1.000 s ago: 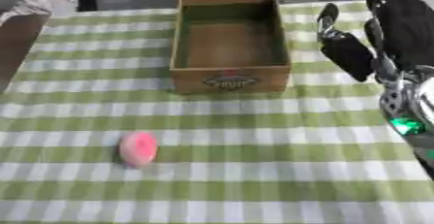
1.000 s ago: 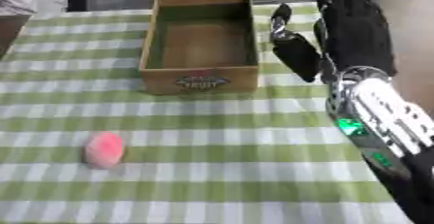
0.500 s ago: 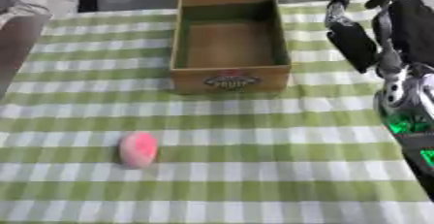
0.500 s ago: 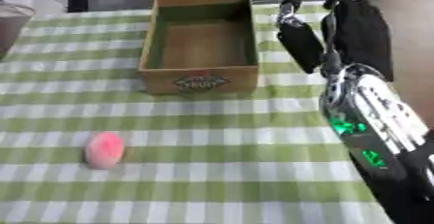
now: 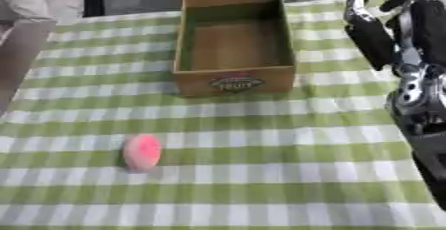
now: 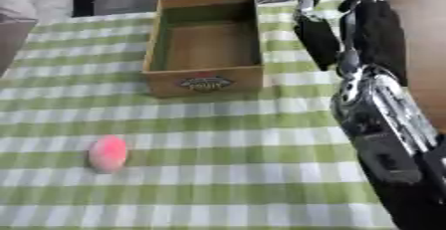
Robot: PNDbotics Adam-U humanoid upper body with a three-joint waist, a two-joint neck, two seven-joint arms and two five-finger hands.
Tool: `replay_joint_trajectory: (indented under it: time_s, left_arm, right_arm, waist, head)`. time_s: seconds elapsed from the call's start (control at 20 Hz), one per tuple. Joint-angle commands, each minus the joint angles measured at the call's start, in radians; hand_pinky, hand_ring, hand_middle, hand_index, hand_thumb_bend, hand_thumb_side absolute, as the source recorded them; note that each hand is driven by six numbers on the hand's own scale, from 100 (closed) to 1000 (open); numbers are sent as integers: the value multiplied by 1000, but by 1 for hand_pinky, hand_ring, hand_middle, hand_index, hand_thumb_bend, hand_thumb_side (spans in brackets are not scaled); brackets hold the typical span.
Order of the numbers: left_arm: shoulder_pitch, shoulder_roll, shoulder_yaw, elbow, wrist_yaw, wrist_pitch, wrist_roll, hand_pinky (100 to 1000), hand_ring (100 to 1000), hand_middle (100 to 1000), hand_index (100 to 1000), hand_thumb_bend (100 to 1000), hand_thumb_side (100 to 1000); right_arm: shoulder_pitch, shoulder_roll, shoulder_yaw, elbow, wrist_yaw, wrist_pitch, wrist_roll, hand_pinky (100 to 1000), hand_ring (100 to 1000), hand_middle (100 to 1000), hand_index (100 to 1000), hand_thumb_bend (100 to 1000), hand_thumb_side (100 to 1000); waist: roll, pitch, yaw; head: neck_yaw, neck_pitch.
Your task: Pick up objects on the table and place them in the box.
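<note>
The right robot hand (image 6: 353, 22) has drifted toward the tabletop's (image 5: 287, 174) far right edge, fingers relaxed and holding nothing. The box (image 5: 233, 42) sits empty at the far edge; the pink ball (image 5: 142, 152) waits untouched near the left edge.

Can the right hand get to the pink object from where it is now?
Probably yes. The right hand is raised beside the box, open and empty, and only bare checked cloth lies between it and the pink object, though it must cross over toward the table's left side.
</note>
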Motion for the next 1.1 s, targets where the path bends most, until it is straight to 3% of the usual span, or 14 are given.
replay_joint_trajectory:
  time_s: [0.05,0.35,0.5,0.7,0.9,1.1]
  left_arm:
    - [4,96,-44,-12,-39,-41,-36,545,579,611,897,100,783]
    - [20,223,-156,103,-117,-104,-114,585,640,657,866,100,730]
    - [-5,287,-204,167,-157,-135,-154,596,641,642,869,118,800]
    - [-64,374,-272,254,-210,-188,-207,621,664,659,876,312,959]
    - [-132,462,-306,336,-265,-242,-247,629,671,661,859,303,992]
    - [-164,538,-341,376,-318,-295,-207,634,677,657,862,330,1000]
  right_arm:
    - [-3,0,-24,-20,-43,-26,-42,828,668,688,907,100,995]
    - [8,29,-42,-20,-121,-97,-120,829,650,667,901,100,969]
    - [16,47,-51,-20,-160,-137,-159,829,648,665,899,100,966]
    - [26,61,-59,-20,-214,-187,-213,829,649,665,898,100,966]
    - [29,74,-61,-20,-268,-220,-267,830,650,665,897,100,967]
    - [32,85,-60,-20,-321,-246,-320,830,651,664,897,100,968]
  waist:
    - [2,-20,-1]
    - [6,-18,-13]
    - [4,-17,-16]
    - [-6,-17,-22]
    - [-25,-17,-28]
    - [-39,-16,-35]
  head:
    - [3,7]
    - [14,8]
    - [15,11]
    - [11,30]
    - [2,39]
    - [15,37]
